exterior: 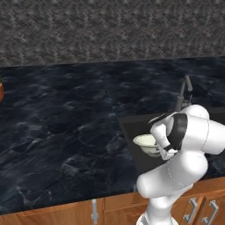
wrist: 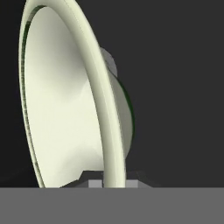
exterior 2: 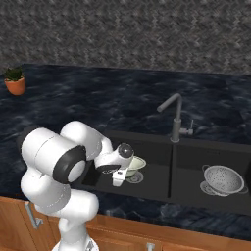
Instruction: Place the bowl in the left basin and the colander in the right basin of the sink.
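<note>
I am pinching the bowl (exterior 2: 135,163) by its rim in my gripper (exterior 2: 119,177), hanging just above the left basin (exterior 2: 154,171); its drain is lying directly below, at six o'clock.

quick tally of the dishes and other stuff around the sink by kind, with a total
bowl: 1
colander: 1
faucet: 1
potted plant: 1
sink basins: 2
total: 6
</note>
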### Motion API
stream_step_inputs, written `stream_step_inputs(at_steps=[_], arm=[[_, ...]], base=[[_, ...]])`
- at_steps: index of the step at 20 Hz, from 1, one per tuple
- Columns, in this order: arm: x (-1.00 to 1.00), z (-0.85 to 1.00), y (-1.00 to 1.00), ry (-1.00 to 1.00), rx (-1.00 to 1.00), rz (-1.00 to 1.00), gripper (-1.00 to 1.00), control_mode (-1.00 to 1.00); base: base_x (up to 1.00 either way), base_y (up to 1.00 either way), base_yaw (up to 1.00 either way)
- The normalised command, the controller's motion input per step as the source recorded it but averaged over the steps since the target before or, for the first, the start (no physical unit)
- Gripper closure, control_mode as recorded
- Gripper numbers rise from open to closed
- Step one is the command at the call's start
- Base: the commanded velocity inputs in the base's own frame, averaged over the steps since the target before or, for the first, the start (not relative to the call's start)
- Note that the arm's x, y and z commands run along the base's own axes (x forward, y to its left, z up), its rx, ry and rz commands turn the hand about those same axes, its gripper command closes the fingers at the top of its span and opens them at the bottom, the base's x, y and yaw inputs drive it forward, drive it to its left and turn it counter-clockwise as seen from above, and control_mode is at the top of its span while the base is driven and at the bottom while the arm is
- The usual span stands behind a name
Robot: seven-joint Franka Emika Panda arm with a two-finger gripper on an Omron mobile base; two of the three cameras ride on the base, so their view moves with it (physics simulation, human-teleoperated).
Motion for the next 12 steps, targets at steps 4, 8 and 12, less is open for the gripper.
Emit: stream_step_inputs(at_steps=[4, 8, 12], arm=[[0.08, -0.19, -0.01, -0.05, 0.00, 0.00, 1.00, -1.00], [0.09, -0.16, 0.00, 0.00, 0.00, 0.00, 1.00, -1.00], [0.01, -0.20, 0.00, 0.03, 0.00, 0.00, 1.00, -1.00]], base=[[0.00, 0.00, 0.00], [0.00, 0.00, 0.00], [0.00, 0.00, 0.00]])
